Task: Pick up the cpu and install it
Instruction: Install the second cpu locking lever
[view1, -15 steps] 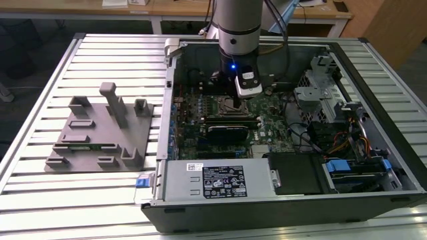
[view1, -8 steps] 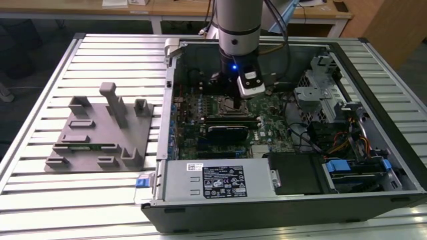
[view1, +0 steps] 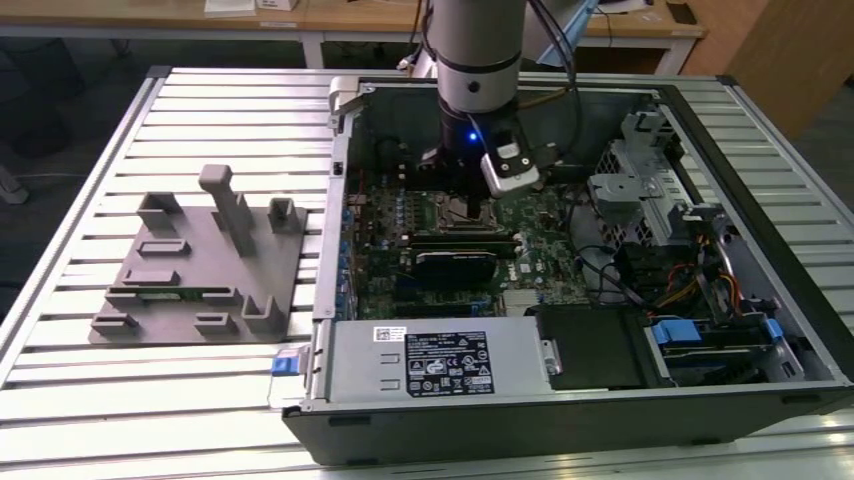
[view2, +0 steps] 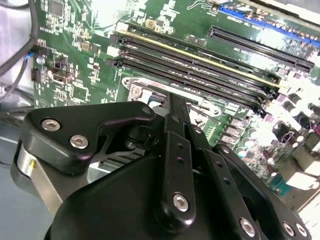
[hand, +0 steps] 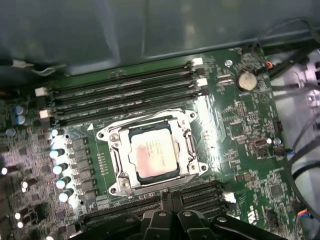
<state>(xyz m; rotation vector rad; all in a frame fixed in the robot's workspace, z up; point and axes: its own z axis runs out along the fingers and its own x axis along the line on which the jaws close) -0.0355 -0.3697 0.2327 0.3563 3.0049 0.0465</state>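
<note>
cpu (hand: 152, 156) sits flat in its socket (hand: 117, 176) just beyond the jaws, metal top up; jaws look pressed together, empty.

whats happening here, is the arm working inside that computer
Yes. The robot arm reaches down into the open computer case, with its gripper low over the green motherboard. The cpu already sits in its metal socket frame, silvery top up, between the rows of memory slots. The gripper is beside the socket and holds nothing, its fingers pressed together. A grey parts holder stands on the table at the exterior view's left.
</note>
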